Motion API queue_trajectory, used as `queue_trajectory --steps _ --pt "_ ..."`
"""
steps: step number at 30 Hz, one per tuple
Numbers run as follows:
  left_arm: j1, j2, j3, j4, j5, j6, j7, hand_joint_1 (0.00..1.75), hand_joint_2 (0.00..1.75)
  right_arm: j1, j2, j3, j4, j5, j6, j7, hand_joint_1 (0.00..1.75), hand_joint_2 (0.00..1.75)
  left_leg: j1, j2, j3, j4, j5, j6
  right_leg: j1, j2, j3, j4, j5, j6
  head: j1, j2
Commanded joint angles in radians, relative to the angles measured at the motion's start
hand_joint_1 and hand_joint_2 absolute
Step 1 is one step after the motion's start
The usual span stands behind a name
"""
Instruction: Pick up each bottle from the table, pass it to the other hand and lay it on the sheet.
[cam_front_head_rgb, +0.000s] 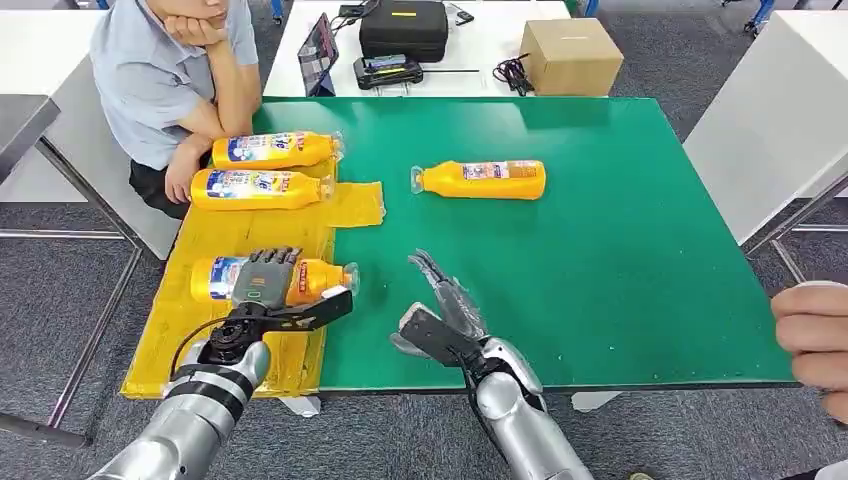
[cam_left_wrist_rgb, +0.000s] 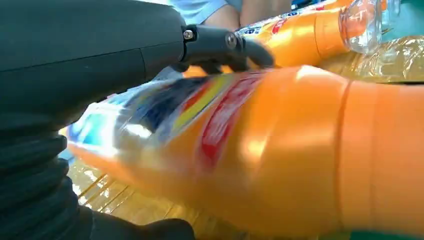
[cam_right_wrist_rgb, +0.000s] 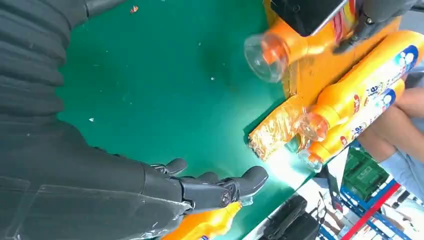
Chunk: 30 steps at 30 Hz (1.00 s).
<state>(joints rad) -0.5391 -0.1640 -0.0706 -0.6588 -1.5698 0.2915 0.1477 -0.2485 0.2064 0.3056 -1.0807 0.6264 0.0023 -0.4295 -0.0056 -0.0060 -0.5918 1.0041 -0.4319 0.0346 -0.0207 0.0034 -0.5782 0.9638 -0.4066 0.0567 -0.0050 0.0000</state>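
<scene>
My left hand (cam_front_head_rgb: 268, 287) is open over an orange bottle (cam_front_head_rgb: 315, 279) lying over the yellow sheet (cam_front_head_rgb: 225, 240), cap pointing toward the green mat; up close, the fingers (cam_left_wrist_rgb: 220, 45) lie straight over the bottle (cam_left_wrist_rgb: 280, 150). Two more orange bottles (cam_front_head_rgb: 275, 149) (cam_front_head_rgb: 260, 188) lie side by side on the sheet's far end. Another bottle (cam_front_head_rgb: 482, 180) lies on the green mat (cam_front_head_rgb: 600, 260), far from both hands. My right hand (cam_front_head_rgb: 440, 315) hovers open over the mat near the front edge, fingers (cam_right_wrist_rgb: 220, 187) spread, holding nothing.
A person sits at the table's far left corner, an arm (cam_front_head_rgb: 185, 165) resting beside the sheet. Another person's hand (cam_front_head_rgb: 815, 335) shows at the right edge. Behind the mat a white table carries a black case (cam_front_head_rgb: 403, 28), a tablet and a cardboard box (cam_front_head_rgb: 570, 55).
</scene>
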Motion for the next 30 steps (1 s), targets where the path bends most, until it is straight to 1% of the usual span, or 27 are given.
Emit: queue_trajectory --steps 1,9,12,13,14,17,18,20,23,27,30 --pt "-0.041 0.013 0.014 0.127 -0.001 -0.030 0.000 0.00 1.75 -0.061 -0.022 -0.021 0.091 0.010 -0.015 -0.004 0.00 1.75 0.001 0.002 0.003 0.000 -0.001 -0.002 0.001 0.001 0.003 -0.001 0.000 -0.003 0.000 0.000" --pt "-0.040 0.009 0.016 0.138 -0.001 -0.046 0.000 0.00 1.75 -0.067 -0.023 -0.026 0.104 0.016 -0.017 -0.004 0.00 1.75 0.001 0.001 0.004 -0.001 0.000 -0.002 0.001 0.000 0.004 -0.001 0.000 -0.002 0.000 0.000" --pt "-0.033 0.003 0.016 0.126 -0.001 -0.032 -0.006 0.00 1.75 -0.066 -0.021 -0.029 0.111 0.020 -0.020 -0.004 0.00 1.75 0.001 0.001 0.005 0.000 -0.001 -0.002 0.002 0.001 0.005 -0.001 0.000 -0.003 0.000 0.000" --pt "-0.025 0.005 -0.009 0.109 -0.001 -0.018 -0.009 0.00 1.75 -0.062 -0.021 -0.033 0.108 0.023 -0.024 -0.005 0.00 1.75 0.001 0.001 0.005 -0.001 0.000 -0.002 0.001 0.001 0.005 -0.001 0.000 -0.002 0.000 0.000" --pt "-0.025 0.005 -0.009 0.109 -0.001 -0.018 -0.009 0.00 1.75 -0.062 -0.021 -0.033 0.108 0.023 -0.024 -0.005 0.00 1.75 0.001 0.002 0.006 -0.001 0.000 -0.002 0.001 0.001 0.006 -0.001 0.000 -0.003 0.000 0.000" --pt "-0.001 -0.015 -0.011 0.047 -0.001 -0.024 -0.032 0.00 1.75 -0.049 -0.024 -0.041 0.093 0.028 -0.026 -0.004 0.00 1.75 0.001 0.000 0.006 -0.001 0.000 -0.002 0.001 0.000 0.005 -0.001 0.000 -0.002 0.000 0.000" --pt "0.016 -0.018 -0.045 0.002 -0.001 -0.028 -0.038 0.00 1.75 -0.043 -0.026 -0.046 0.085 0.031 -0.028 -0.003 0.00 1.75 0.001 0.000 0.006 -0.001 -0.001 -0.002 0.002 0.000 0.006 -0.001 0.000 -0.002 0.000 0.000" --pt "0.040 -0.031 -0.057 -0.058 -0.001 -0.038 -0.046 0.00 1.75 -0.034 -0.029 -0.054 0.076 0.037 -0.035 0.001 0.00 1.75 0.001 0.000 0.006 -0.001 -0.001 -0.002 0.001 -0.001 0.006 -0.001 0.000 -0.002 0.000 0.000" --pt "0.088 -0.037 -0.100 -0.173 -0.001 -0.039 -0.058 0.00 1.75 -0.016 -0.031 -0.068 0.058 0.041 -0.038 0.004 0.00 1.75 0.000 -0.001 0.005 0.000 0.000 -0.001 0.001 -0.001 0.005 -0.001 -0.001 -0.001 0.000 0.000" --pt "0.161 -0.023 -0.163 -0.333 -0.001 0.005 -0.036 0.00 1.75 0.003 -0.027 -0.073 0.035 0.047 -0.040 0.005 0.00 1.75 0.001 0.000 0.005 0.000 -0.002 -0.002 0.001 -0.001 0.005 0.000 -0.001 -0.002 0.000 0.000" --pt "0.193 -0.030 -0.173 -0.393 -0.001 -0.003 -0.041 0.00 1.75 0.010 -0.028 -0.073 0.027 0.052 -0.043 0.010 0.00 1.75 0.001 0.000 0.002 0.001 -0.001 -0.002 0.001 -0.001 0.002 0.000 -0.001 -0.002 0.000 0.000"
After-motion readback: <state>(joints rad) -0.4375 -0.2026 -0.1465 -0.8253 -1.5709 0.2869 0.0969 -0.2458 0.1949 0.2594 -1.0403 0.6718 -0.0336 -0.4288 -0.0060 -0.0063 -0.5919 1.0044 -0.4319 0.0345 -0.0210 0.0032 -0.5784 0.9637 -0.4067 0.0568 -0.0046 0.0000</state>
